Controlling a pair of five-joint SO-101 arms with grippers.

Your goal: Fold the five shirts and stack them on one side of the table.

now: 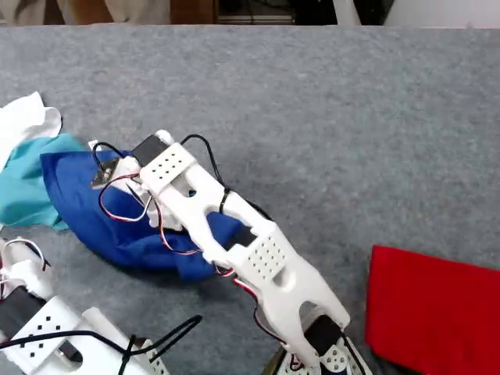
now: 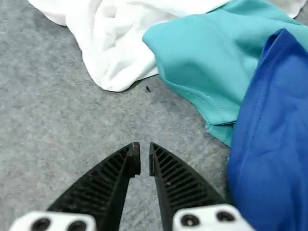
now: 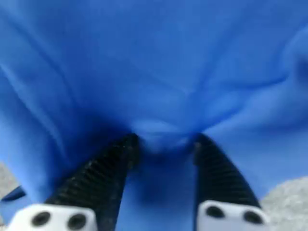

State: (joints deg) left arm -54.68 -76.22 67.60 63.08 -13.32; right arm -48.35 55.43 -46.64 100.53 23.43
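1. My right tool [image 3: 163, 144] is down on the blue shirt [image 1: 86, 211]. Its fingers stand well apart, and a ridge of blue cloth is bunched up between the tips.
2. I cannot tell whether that cloth is pinched or only pressed.
3. From the high view, the right arm [image 1: 234, 234] stretches from the near edge across to the left half of the worktop [image 1: 336, 117]. Its far end is over the blue shirt's upper part.
4. My left tool [image 2: 144, 156] is almost closed, with only a thin slit between the tips. It has hold of nothing and hangs over bare grey worktop.
5. The blue shirt lies crumpled at the left of the worktop. It overlaps the edge of the teal shirt [image 1: 23, 183].
6. The teal shirt lies partly over the white shirt [image 1: 23, 117], which is rumpled at the far left edge.
7. All three lie just ahead of the left tool, none touching it.
8. A red shirt [image 1: 433, 305] lies flat with straight edges at the near right corner, well apart from the others.
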